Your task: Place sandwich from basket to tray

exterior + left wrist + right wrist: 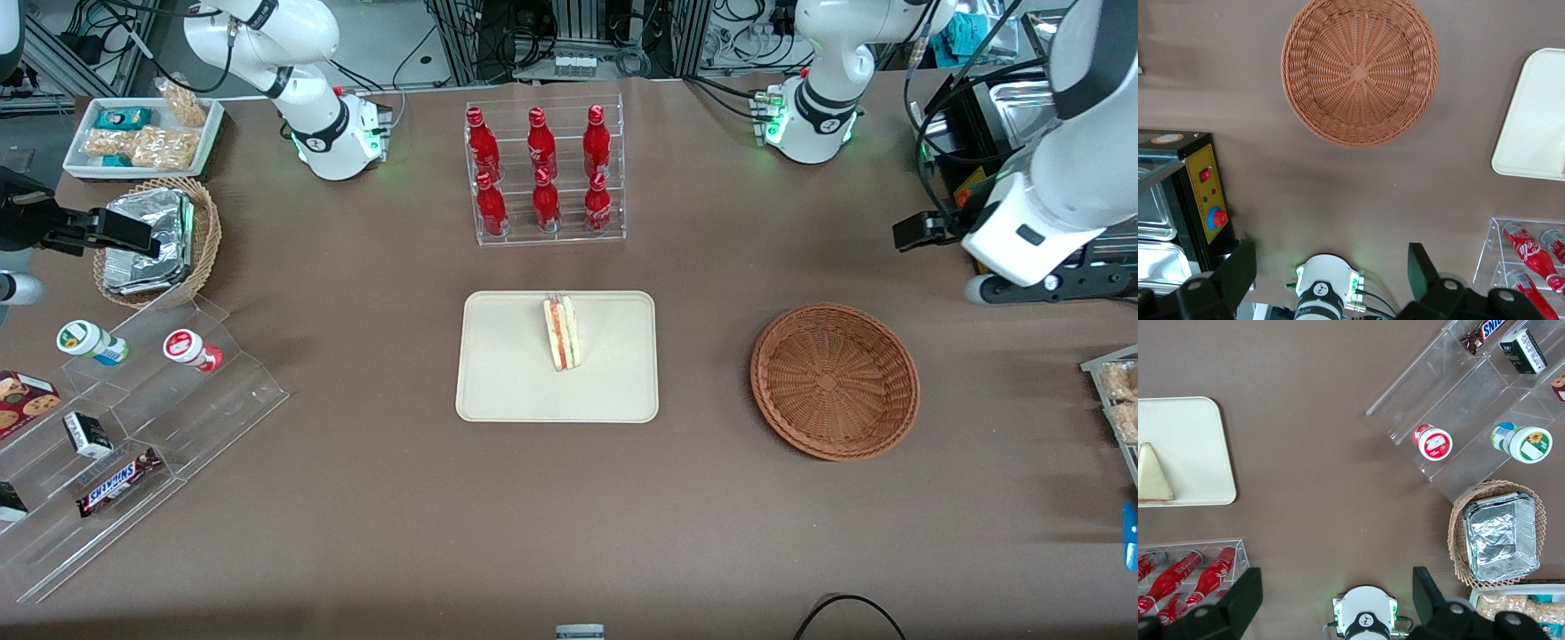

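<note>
The sandwich (562, 332), a white wedge with a red-orange filling stripe, stands on its edge on the cream tray (507, 373), nearer the bottle rack than the tray's front rim. It also shows in the right wrist view as the sandwich (1153, 477) on the tray (1191, 440). The round reddish-brown basket (834, 380) lies empty beside the tray, toward the working arm's end. My gripper (925, 233) hangs high above the table, farther from the front camera than the basket. In the left wrist view the gripper (1331, 273) is open and empty, with the basket (1360, 70) and a tray corner (1535, 120) in sight.
An acrylic rack of red bottles (544, 173) stands farther back than the tray. A small oven with a red button (1205, 200) sits near the working arm's base. Toward the parked arm's end are a tan basket of foil (160, 240), a stepped acrylic shelf (133, 418) and a white snack dish (142, 133).
</note>
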